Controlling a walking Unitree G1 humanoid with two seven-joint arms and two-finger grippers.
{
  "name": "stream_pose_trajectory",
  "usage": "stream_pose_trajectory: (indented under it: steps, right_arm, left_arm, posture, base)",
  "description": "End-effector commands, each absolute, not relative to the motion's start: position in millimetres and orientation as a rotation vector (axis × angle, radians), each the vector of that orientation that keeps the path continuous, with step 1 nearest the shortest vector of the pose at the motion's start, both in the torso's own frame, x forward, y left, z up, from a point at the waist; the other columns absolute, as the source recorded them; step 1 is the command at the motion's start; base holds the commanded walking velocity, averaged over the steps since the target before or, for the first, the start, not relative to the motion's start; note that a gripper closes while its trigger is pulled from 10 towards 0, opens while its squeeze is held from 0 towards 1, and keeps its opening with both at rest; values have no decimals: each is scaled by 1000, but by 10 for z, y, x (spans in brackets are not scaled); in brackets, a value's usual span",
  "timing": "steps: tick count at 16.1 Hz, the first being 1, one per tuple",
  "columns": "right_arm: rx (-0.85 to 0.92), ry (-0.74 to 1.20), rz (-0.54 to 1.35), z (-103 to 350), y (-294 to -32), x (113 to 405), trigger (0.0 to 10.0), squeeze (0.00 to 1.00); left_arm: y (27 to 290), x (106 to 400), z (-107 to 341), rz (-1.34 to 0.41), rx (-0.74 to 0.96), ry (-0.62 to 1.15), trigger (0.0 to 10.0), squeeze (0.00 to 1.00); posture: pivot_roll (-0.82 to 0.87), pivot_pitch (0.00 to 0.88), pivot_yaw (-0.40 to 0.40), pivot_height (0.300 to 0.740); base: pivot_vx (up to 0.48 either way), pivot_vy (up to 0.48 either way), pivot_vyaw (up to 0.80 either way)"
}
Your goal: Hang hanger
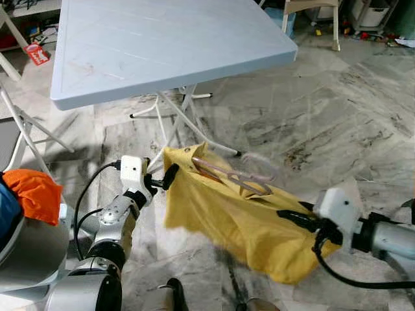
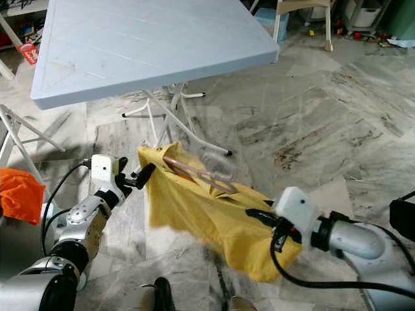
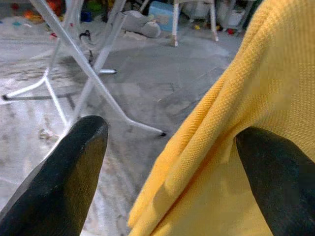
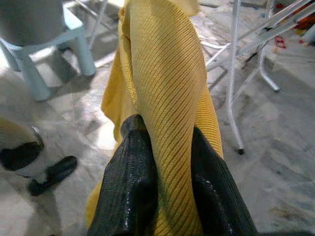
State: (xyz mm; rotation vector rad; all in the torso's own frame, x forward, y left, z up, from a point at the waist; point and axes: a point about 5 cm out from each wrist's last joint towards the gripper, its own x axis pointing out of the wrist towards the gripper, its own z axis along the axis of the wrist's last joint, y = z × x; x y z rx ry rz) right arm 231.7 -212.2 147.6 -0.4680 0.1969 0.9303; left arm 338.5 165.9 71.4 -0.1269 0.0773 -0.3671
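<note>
You have a yellow shirt point(image 1: 233, 220) stretched in the air between both grippers, above the marble floor point(image 1: 337, 116) and in front of the pale blue folding table point(image 1: 162, 45). A pinkish hanger point(image 1: 230, 173) is tucked into the shirt's neck opening, blurred. Your right gripper point(image 4: 165, 167) has its fingers pinched tight on a bunched fold of the fabric. Your left gripper point(image 3: 172, 162) sits at the shirt's other end with fingers point(image 3: 64, 172) spread wide, the cloth edge running between them
</note>
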Motion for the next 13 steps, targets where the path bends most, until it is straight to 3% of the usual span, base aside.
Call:
stream_pose_trajectory:
  steps: [1, 2, 3, 13]
  right_arm:
    - [-465, 153, 983, 1631, -2088, 2256, 10000, 0]
    - [-470, 159, 986, 1631, -2096, 2250, 10000, 0]
    - [-474, 168, 983, 1631, -2119, 2244, 10000, 0]
    - [-433, 196, 981, 1608, -2136, 2214, 10000, 0]
  left_arm:
    - [1627, 3387, 715, -392, -158, 76, 10000, 0]
    - [1610, 3394, 728, -397, -170, 68, 9176, 0]
    - [1575, 3410, 760, -410, -188, 49, 0, 0]
    - [1550, 3409, 793, -478, -267, 24, 0, 0]
  posture:
    - [-188, 193, 40, 740]
    - [-190, 193, 41, 740]
    - [-191, 194, 41, 740]
    - [-189, 193, 46, 740]
  base:
    - [0, 0, 0]
    - [0, 0, 0]
    - [0, 0, 0]
    - [0, 0, 0]
